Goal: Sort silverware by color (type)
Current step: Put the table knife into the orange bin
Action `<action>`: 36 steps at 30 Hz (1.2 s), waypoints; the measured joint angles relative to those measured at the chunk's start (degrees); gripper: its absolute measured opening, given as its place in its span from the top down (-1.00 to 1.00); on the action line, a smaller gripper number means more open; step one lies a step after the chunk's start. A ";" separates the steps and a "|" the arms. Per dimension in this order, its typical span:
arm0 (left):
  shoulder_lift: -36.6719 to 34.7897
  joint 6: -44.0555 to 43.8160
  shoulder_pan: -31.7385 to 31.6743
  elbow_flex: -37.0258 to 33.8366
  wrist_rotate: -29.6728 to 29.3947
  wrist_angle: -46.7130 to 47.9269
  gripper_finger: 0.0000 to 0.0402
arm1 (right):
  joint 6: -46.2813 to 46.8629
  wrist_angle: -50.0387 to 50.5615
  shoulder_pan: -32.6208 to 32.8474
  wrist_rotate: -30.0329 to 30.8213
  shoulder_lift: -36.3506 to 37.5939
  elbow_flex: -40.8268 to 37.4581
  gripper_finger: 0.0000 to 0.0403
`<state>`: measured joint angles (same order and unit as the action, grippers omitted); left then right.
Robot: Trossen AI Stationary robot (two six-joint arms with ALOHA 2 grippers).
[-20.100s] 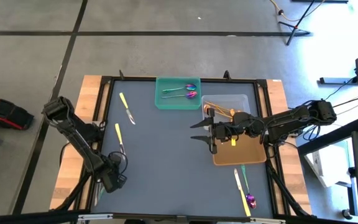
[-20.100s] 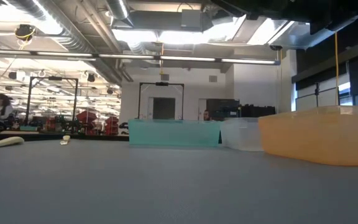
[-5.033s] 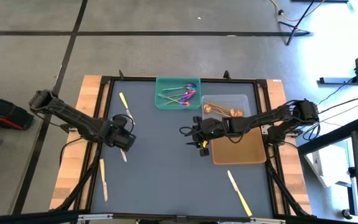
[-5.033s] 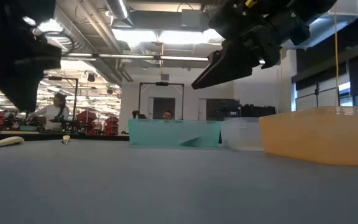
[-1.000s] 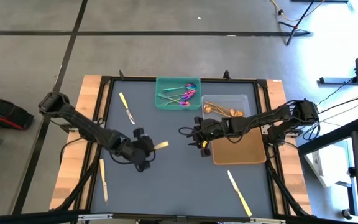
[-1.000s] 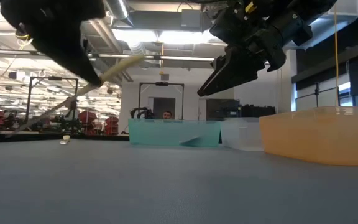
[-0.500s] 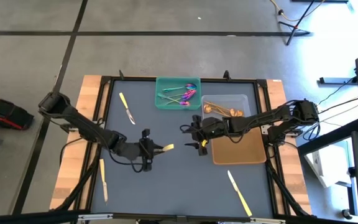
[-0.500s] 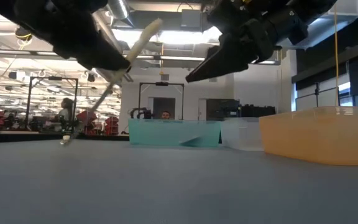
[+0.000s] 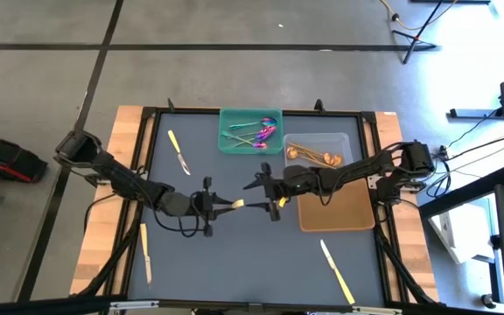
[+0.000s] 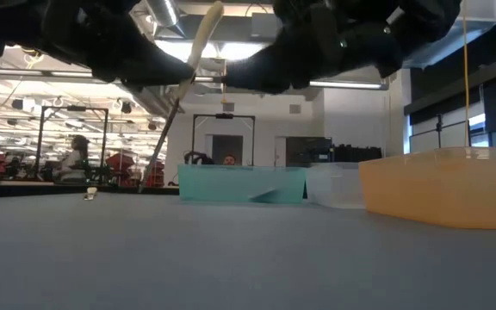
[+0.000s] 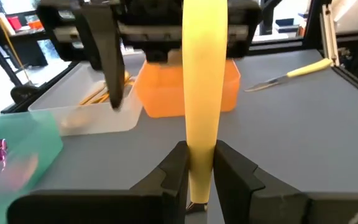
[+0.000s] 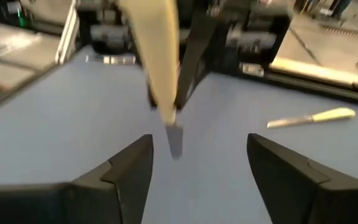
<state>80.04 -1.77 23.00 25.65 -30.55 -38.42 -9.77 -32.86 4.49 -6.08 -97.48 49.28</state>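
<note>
High view: left tool clamps a pale yellow knife above mid-tabletop; right tool faces it, fingers spread, empty — the knife's tip just short of it.
Low view: both arms are dark shapes cut off at the top; the slim knife slants upward.
Left wrist view: smooth matte handle pinched between the fingers; orange tray behind, partly hidden.
Right wrist view: blurred — knife between wide-apart fingers.
</note>
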 joint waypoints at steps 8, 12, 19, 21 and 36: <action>0.27 1.40 -0.02 0.00 -0.93 -1.96 0.72 | 2.49 -9.97 0.04 -1.91 -2.95 1.06 -0.20; 0.25 2.02 -0.41 0.02 -3.09 -2.57 0.72 | 3.59 -9.77 0.31 -4.56 -4.31 2.40 -0.20; 0.25 2.30 -0.93 0.07 -3.04 -3.59 0.72 | 3.72 -14.29 0.52 -3.24 -6.72 5.04 -0.19; 0.20 2.42 -0.93 0.07 -3.04 -3.87 0.72 | 3.72 -12.84 0.52 -3.68 -6.77 5.57 -0.13; 0.20 4.30 -1.15 0.07 -3.47 -4.62 0.67 | -0.08 -12.56 0.35 -3.71 -6.72 6.23 0.79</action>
<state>80.25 2.52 21.85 25.71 -34.02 -43.04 -9.85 -45.42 4.84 -9.79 -104.20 55.51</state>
